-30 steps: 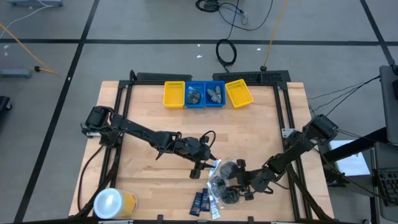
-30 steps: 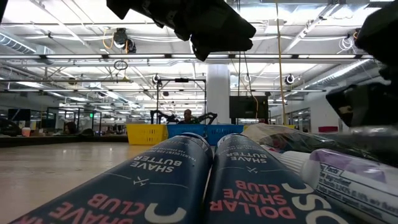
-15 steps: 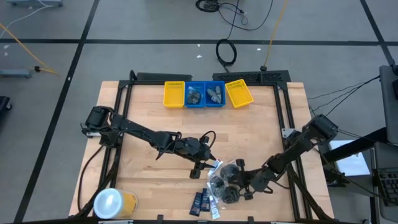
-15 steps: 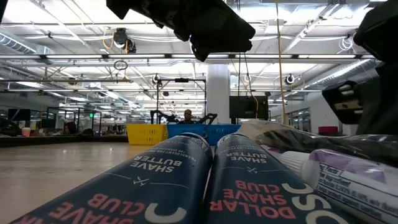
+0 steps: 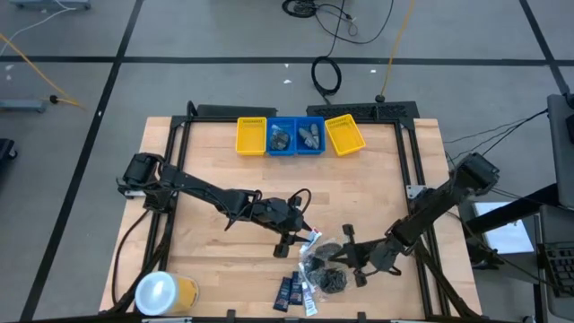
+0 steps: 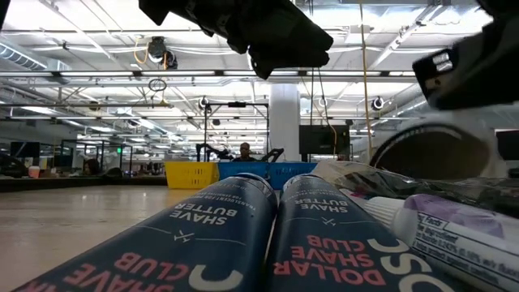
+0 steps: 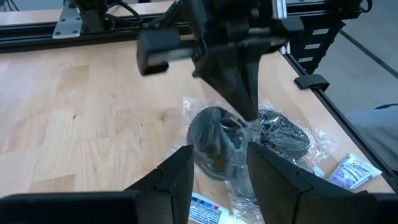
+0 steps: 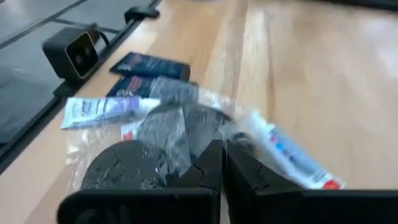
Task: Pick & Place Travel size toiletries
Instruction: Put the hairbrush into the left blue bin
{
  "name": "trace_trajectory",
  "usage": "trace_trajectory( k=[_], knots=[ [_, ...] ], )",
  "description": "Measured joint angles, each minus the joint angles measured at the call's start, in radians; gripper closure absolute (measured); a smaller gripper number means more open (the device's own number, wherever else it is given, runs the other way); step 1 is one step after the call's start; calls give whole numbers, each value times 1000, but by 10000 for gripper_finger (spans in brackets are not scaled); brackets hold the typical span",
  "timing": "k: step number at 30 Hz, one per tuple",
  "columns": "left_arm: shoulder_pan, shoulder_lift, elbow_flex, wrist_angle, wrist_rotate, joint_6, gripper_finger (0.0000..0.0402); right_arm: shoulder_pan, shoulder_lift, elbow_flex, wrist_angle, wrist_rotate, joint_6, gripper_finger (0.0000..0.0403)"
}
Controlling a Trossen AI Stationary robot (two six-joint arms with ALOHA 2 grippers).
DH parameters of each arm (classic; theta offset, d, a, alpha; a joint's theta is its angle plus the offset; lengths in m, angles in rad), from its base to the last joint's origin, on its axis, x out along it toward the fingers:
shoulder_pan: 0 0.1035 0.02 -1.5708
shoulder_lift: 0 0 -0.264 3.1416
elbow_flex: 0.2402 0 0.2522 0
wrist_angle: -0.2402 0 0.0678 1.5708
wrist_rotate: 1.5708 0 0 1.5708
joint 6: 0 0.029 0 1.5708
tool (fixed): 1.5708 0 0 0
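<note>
Bright, even light all over the high view: the desk (image 5: 224, 170) glows pale and the arms throw only faint, soft shadows beneath them. Down in the low view, the ceiling light strips (image 6: 97, 75) blaze white from nine o'clock across to three, and the dark arm at twelve o'clock is pure silhouette. The navy packets (image 6: 243, 235) at six o'clock sit sharp enough to read, with a soft sheen along their tops; the hall behind goes hazy. At two o'clock there, a dark shape smears with motion blur. The left wrist view shows glare sparkling on the clear pouch (image 7: 273, 134), its near fingers (image 7: 177, 180) soft. The right wrist view is blurred throughout.
</note>
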Motion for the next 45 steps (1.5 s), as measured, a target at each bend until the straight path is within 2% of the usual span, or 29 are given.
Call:
trace_trajectory(
  k=[7, 18, 26, 33, 45],
  knots=[
    [0, 0, 0, 28, 0, 24, 252, -3, -151, 0, -109, 116, -71, 403],
    [0, 0, 0, 73, 0, 46, 252, -33, -319, 0, -133, 178, -179, 403],
    [0, 0, 0, 137, -49, 48, 252, -96, -349, 0, -125, 172, -207, 403],
    [0, 0, 0, 141, -124, 49, 252, -124, -349, 0, -13, 169, -315, 403],
    [4, 0, 0, 171, -131, 49, 252, -152, -349, 0, 104, 168, -430, 403]
  ],
)
